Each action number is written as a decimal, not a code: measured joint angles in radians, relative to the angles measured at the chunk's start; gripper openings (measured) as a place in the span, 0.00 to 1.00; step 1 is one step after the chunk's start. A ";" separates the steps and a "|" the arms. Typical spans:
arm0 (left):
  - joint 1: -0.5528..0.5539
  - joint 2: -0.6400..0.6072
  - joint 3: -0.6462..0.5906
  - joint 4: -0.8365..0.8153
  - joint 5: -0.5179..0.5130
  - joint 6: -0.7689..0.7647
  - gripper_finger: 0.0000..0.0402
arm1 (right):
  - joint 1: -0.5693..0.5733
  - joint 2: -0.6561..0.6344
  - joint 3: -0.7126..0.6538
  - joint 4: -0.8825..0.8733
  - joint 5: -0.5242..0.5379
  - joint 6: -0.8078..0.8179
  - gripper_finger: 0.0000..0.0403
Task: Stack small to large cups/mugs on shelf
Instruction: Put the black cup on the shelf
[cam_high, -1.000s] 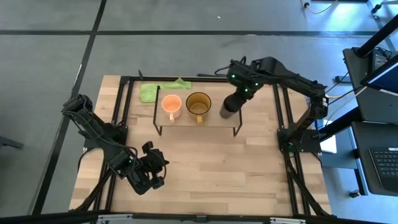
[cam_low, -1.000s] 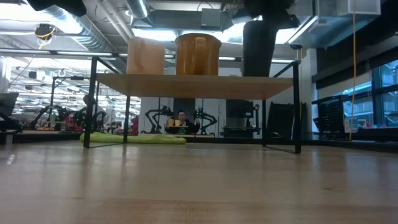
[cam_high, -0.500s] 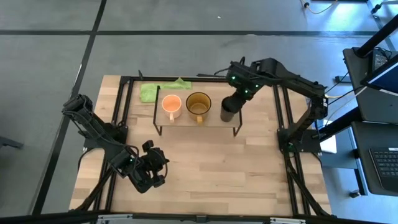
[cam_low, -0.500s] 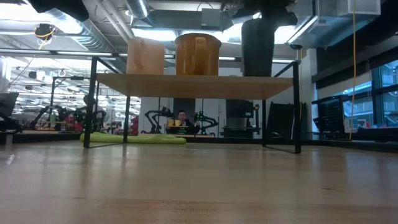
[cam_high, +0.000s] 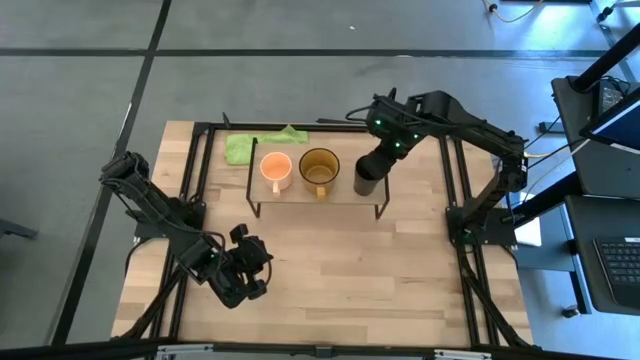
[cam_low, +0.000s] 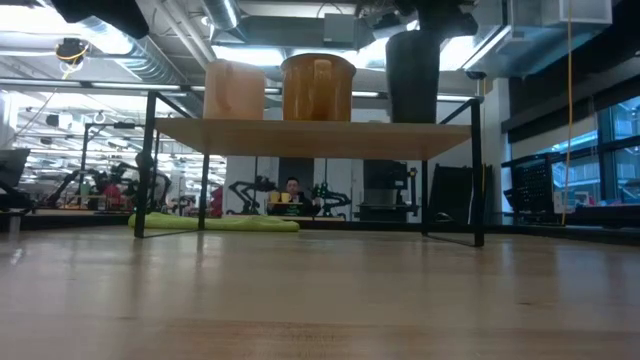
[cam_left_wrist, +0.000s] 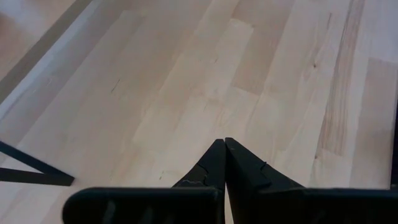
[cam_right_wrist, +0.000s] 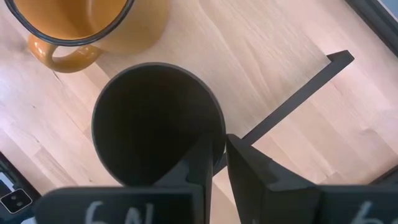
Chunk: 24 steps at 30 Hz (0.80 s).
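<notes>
The shelf (cam_high: 297, 195) holds, left to right, the small light-orange mug (cam_high: 275, 168), the olive-yellow mug (cam_high: 319, 167) and the black cup (cam_high: 365, 181). In the low view the orange mug (cam_low: 234, 90) and the olive mug (cam_low: 318, 88) stand on their bases on the board (cam_low: 300, 138), and the black cup (cam_low: 412, 76) stands upright at its right end. My right gripper (cam_right_wrist: 217, 146) is shut on the black cup's rim. My left gripper (cam_high: 250, 280) is shut and empty over the tabletop near the front left; it also shows in the left wrist view (cam_left_wrist: 224, 142). My right gripper pinches the black cup's wall at the rim (cam_right_wrist: 219, 138), one finger (cam_right_wrist: 198, 158) inside the cup and one (cam_right_wrist: 252, 171) outside. The fingers come from above, pointing down. The cup is upright, its base meeting the shelf board beside the olive mug.
A green cloth (cam_high: 262, 143) lies on the table behind the shelf, also seen under it in the low view (cam_low: 215, 222). Black frame rails (cam_high: 195, 170) run along the table's left and right sides. Bare tabletop lies in front of the shelf.
My right gripper has shifted the black cup a little toward the olive mug, and the cup has gone from slightly tilted to upright on the shelf's right end. The gripper stays shut on its rim.
</notes>
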 joint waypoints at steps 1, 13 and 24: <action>0.000 0.000 0.000 0.000 0.000 0.000 0.00 | 0.000 0.000 0.000 0.001 0.000 0.000 0.12; 0.000 0.000 0.000 0.005 0.004 -0.003 0.00 | -0.004 0.007 -0.011 0.070 0.015 -0.023 0.12; 0.000 0.000 0.000 0.004 0.010 -0.003 0.00 | -0.026 0.007 -0.011 0.066 0.043 -0.034 0.12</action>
